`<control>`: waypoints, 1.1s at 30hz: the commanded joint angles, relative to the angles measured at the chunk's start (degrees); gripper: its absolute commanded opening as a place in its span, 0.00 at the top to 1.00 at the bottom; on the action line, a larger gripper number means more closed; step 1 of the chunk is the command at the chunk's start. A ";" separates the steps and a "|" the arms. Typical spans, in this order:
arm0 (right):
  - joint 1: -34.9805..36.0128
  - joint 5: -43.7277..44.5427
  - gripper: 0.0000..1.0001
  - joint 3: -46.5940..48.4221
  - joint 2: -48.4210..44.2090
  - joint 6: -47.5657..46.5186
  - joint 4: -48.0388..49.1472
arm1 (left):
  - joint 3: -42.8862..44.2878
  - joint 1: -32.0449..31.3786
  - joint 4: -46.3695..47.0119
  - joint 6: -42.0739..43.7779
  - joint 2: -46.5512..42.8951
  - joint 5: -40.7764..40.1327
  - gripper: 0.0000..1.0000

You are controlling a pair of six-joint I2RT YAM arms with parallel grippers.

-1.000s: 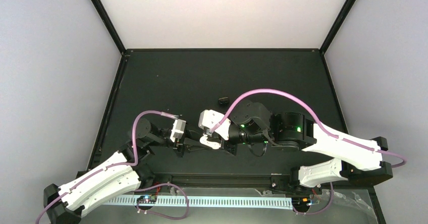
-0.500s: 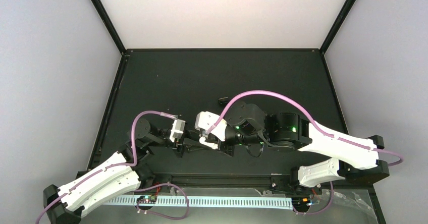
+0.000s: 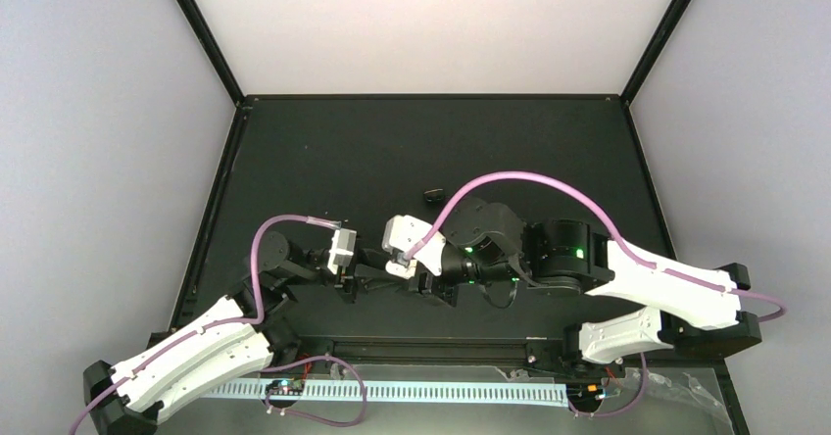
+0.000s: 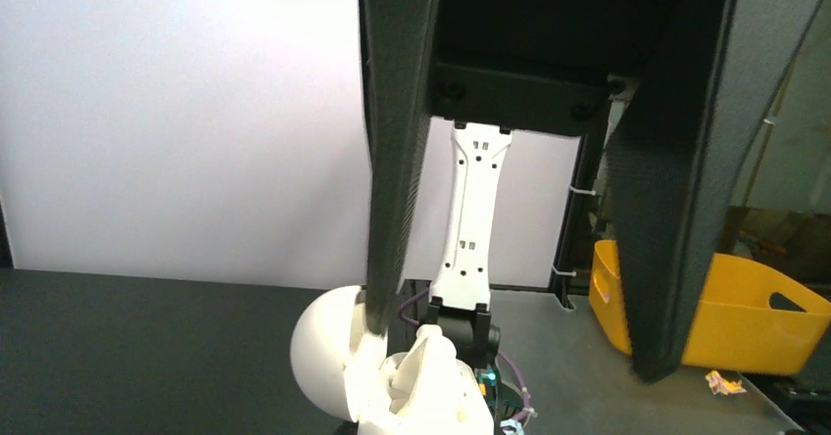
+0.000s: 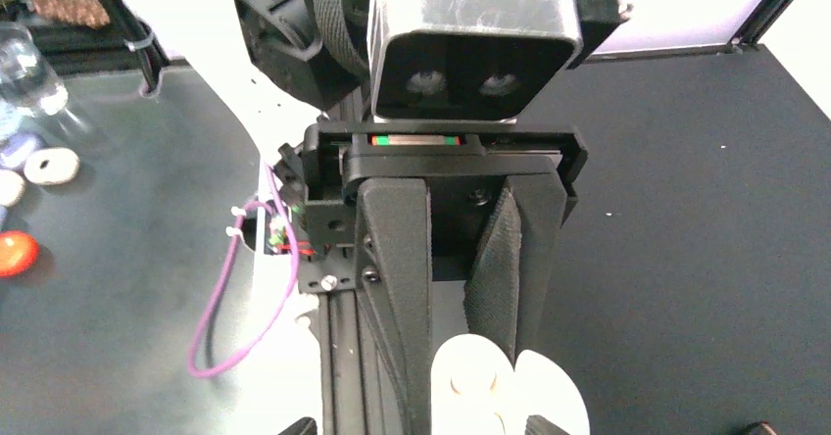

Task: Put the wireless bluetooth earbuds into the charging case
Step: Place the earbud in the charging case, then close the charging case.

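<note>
Glossy wht pebble case (image 5: 480, 386) — textured left fingers (image 5: 397, 288).

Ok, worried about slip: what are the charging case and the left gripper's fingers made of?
Charging case: smooth, bright white rounded shell, likely hard plastic. Fingers of the left gripper: matte black, finely woven-looking texture, perhaps rubbery padding or printed plastic.

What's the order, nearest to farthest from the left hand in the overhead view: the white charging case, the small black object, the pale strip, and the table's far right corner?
1. White charging case: gripped in the left hand.
2. Small black object: behind, slightly right.
3. Pale strip: near edge.
4. Table's far right corner: farthest.
</note>
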 commanded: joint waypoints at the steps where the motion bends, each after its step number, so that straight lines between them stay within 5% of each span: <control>1: -0.02 1.32 0.43 2.94 -3.24 1.35 0.76 | 1.29 -0.50 0.56 0.46 -1.19 0.06 0.98; 10: -0.10 10.41 0.20 2.17 -7.41 3.32 3.89 | 0.53 -0.50 1.35 -0.22 -1.58 -0.12 0.98; 24: -3.10 23.15 0.18 -2.08 -5.97 9.48 5.52 | 0.46 -0.50 1.62 -0.85 -3.16 0.53 0.98; 33: -6.20 13.15 0.19 -2.58 -4.23 9.31 3.11 | 0.03 -0.55 1.75 -0.90 -5.06 0.33 0.99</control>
